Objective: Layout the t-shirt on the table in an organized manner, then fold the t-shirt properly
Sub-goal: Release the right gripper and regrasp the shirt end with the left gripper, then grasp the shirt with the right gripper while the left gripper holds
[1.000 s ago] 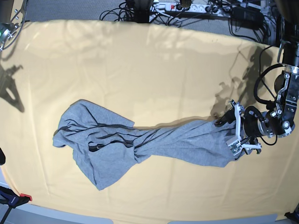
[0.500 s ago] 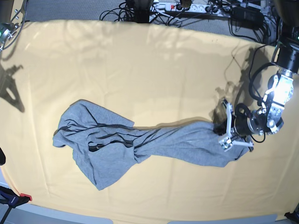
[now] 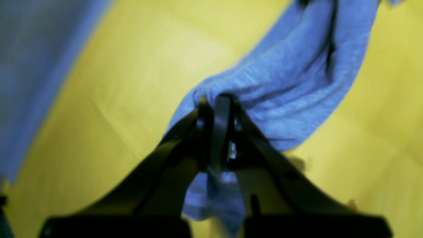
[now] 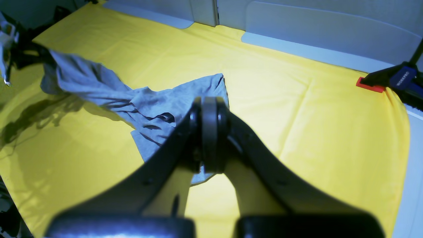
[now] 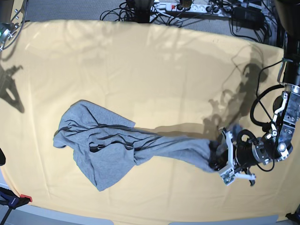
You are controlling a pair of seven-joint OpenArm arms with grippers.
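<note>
The grey t-shirt (image 5: 108, 150) lies bunched and twisted on the yellow table (image 5: 140, 61), with its wide end at the left and a stretched rope of cloth running right. My left gripper (image 5: 222, 161) is shut on the shirt's right end near the front right of the table. The left wrist view shows the jaws (image 3: 216, 99) pinching a fold of the grey cloth (image 3: 297, 82). In the right wrist view that end of the shirt (image 4: 99, 82) hangs raised, with a shadow under it. My right gripper (image 4: 210, 105) is shut and empty, high above the table. White lettering shows on the clamp in the right wrist view.
A blue and red clamp (image 5: 14, 199) grips the table's front left corner and also shows in the right wrist view (image 4: 396, 79). Cables and a power strip (image 5: 187, 7) lie behind the far edge. The right arm (image 5: 7, 28) is at the far left corner.
My left gripper has moved toward the table's front edge, and has closed on the shirt's right end, pulling that end with it. The shirt's left part and the right arm have not moved.
</note>
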